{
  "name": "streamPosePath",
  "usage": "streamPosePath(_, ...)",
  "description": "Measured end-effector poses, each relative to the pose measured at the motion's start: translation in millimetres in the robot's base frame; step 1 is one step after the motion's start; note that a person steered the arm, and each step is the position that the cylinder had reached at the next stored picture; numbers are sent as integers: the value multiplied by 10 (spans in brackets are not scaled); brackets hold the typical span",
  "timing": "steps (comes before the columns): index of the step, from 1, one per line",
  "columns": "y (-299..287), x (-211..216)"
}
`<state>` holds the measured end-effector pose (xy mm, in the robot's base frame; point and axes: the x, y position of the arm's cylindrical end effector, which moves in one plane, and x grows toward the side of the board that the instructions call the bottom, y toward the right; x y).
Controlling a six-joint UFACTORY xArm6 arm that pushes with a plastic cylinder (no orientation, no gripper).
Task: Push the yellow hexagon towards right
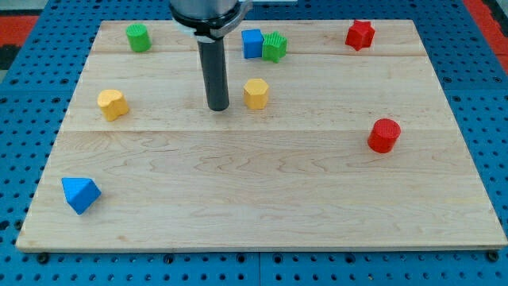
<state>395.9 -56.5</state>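
Eight small blocks lie on the wooden board (262, 199), and none of them carries a label or any writing that I can read; the board and the blue pegboard (24, 119) under it show no brand either. By colour there are two of each: two yellow, two green, two blue and two red. The yellow hexagon (255, 93) stands a little above the middle of the board, and my tip (217, 107) is just beside it on the view's left, with a narrow gap between them, so they do not touch. The rod has no jaws and holds nothing. The other yellow block (113, 104) is well apart at the view's left. A green cylinder (138, 37) is near the top left corner. A blue cube (252, 43) and a ribbed green block (275, 47) touch each other at the top, above the hexagon. A red star (359, 34) sits at the top right, a red cylinder (384, 135) at the right, and a blue triangle-like block (80, 194) at the bottom left.
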Motion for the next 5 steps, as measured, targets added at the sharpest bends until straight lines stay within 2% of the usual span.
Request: streamPosePath(5, 100, -237)
